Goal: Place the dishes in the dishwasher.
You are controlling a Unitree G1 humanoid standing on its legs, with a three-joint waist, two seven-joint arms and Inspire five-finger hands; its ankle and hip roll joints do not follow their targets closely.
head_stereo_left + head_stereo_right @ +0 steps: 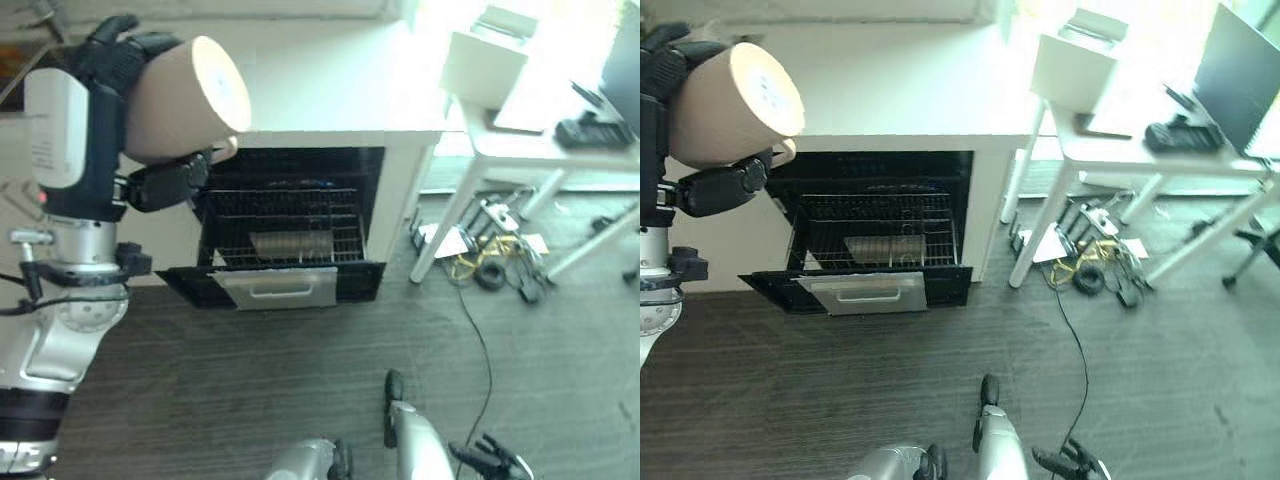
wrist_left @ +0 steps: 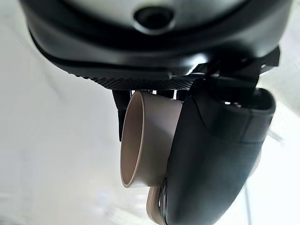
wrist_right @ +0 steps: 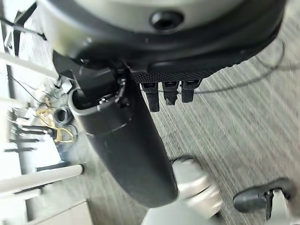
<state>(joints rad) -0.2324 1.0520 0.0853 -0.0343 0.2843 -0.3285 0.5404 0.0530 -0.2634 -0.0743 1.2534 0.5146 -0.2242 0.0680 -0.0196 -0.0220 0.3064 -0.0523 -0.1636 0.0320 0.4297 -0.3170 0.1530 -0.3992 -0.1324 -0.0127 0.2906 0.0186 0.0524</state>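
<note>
My left hand (image 1: 165,185) is raised high at the left, shut on a beige cup (image 1: 185,100) that lies on its side with its base towards me. In the left wrist view the thumb (image 2: 215,159) presses on the cup (image 2: 145,140) from outside. Below and beyond the cup, the dishwasher (image 1: 290,160) stands open under a white counter (image 1: 330,90). Its front stands upright like a drawer's, and the wire rack (image 1: 280,222) is pulled out with a grey item (image 1: 290,243) lying in it. My right hand (image 1: 492,455) hangs low near the floor, its fingers relaxed and holding nothing.
A white table (image 1: 520,140) stands right of the dishwasher, with a white box (image 1: 483,65) and a dark device (image 1: 592,130) on it. Cables and plugs (image 1: 490,265) lie tangled on the floor beneath it. Dark carpet (image 1: 300,370) spreads before the dishwasher.
</note>
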